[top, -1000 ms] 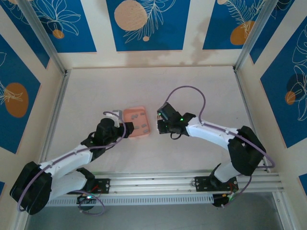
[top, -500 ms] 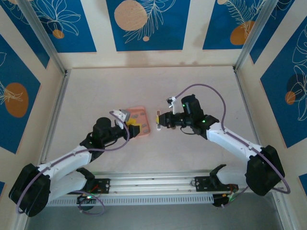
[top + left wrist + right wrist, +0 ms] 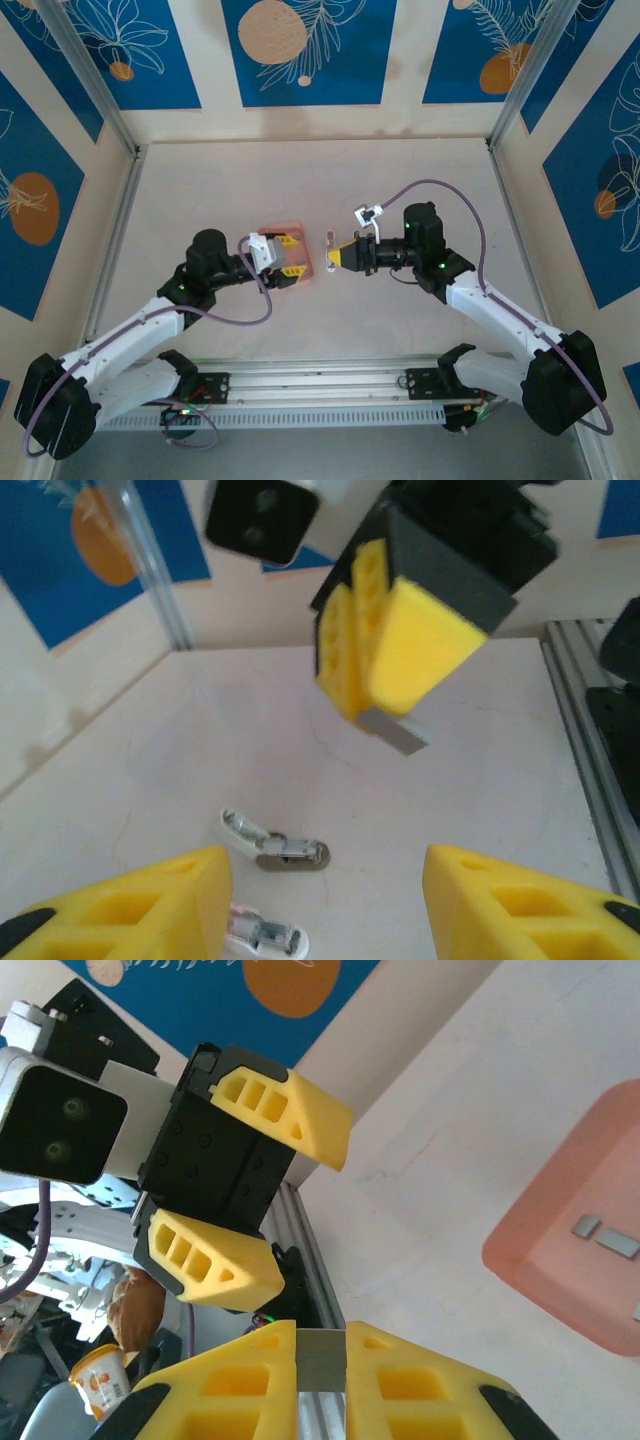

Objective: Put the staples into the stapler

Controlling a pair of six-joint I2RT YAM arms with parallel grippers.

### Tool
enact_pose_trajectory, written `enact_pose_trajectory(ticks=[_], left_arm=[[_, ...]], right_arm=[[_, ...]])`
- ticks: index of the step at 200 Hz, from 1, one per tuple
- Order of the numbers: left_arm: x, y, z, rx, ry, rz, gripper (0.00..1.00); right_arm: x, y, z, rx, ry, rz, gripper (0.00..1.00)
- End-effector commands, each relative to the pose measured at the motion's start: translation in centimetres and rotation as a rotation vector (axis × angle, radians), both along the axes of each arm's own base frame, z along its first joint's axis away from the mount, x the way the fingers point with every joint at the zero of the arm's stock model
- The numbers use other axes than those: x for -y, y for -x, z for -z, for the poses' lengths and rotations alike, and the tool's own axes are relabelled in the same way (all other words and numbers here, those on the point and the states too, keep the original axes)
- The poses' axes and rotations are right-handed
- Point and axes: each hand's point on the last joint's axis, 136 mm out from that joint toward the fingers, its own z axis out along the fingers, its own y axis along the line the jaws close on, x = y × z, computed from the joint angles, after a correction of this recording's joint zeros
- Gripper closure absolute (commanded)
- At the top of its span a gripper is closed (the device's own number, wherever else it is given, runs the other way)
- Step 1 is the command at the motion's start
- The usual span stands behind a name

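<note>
Now right gripper (image 3: 334,258) clenched on staple strip (image 3: 394,731), at 3 o'clock of pink tray (image 3: 560,1252); left gripper (image 3: 290,257) released, jaws wide, above tray.

top cam high, looking down
close wrist cams face each other: left shows right gripper (image 3: 378,708), right shows left gripper (image 3: 310,1205)

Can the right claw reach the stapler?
Probably yes. The right claw, shut on a staple strip, hovers above the stapler, and nothing seems to lie between them.
</note>
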Motion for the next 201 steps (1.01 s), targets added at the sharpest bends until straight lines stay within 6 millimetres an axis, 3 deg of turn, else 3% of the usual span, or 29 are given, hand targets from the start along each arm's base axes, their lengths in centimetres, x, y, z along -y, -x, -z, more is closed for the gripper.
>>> enact_pose_trajectory(ticks=[1, 92, 201], left_arm=[[1.1, 1.9, -1.6, 0.176, -0.037, 0.144, 0.47], [4.2, 1.9, -1.1, 0.303, -0.093, 0.240, 0.51], [5.2, 1.2, -1.5, 0.372, -0.057, 0.213, 0.58]], right_arm=[[0.0, 0.8, -0.4, -0.001, -0.034, -0.040, 0.84], [-0.9, 1.3, -0.2, -0.049, -0.043, -0.084, 0.84], [-1.4, 1.4, 0.3, -0.094, -0.041, -0.105, 0.84]])
